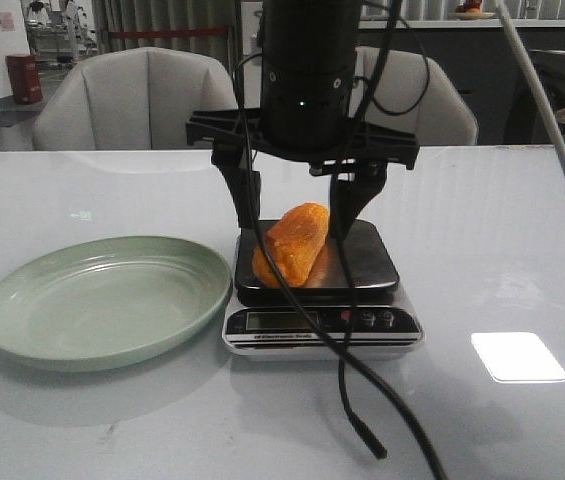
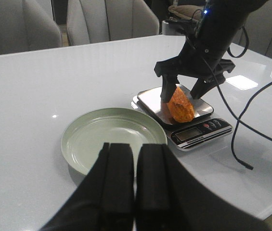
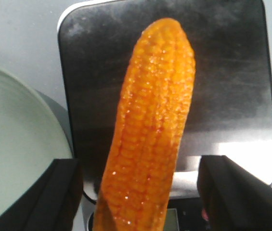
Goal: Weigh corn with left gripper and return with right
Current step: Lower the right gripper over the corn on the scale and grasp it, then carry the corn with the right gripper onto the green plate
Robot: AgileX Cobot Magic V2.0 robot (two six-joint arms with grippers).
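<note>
**Corn's on the scale, right hand lined up for the pickup**

Nearest the robot is the left hand [image 2: 135,192]; its two black fingers are pressed together with nothing between them, parked well above the glossy white desk [image 1: 502,250] just short of the plate; looks like its weighing job is done and it's keeping out of the way.

Next out is the round pale green plate [image 1: 102,300], bare, sitting just left of the scale; I'd guess that's where the cob gets returned to.

Beside it is the small digital kitchen scale with a dark steel platform [image 1: 367,260]; its display faces the robot; I can't read it.

The stubby orange-yellow corn cob with bumpy kernels [image 1: 292,245] lies on that platform, angled, its near end stopping just inside the front-left edge.

Over it hangs the right hand [image 1: 297,215]; spread wide, one finger on each side of the cob, apparently not touching it; straddling like that makes sense, since it only has to close across the cob's width. Since the cob lies skewed, I'd watch for it rolling as the fingers meet.
</note>
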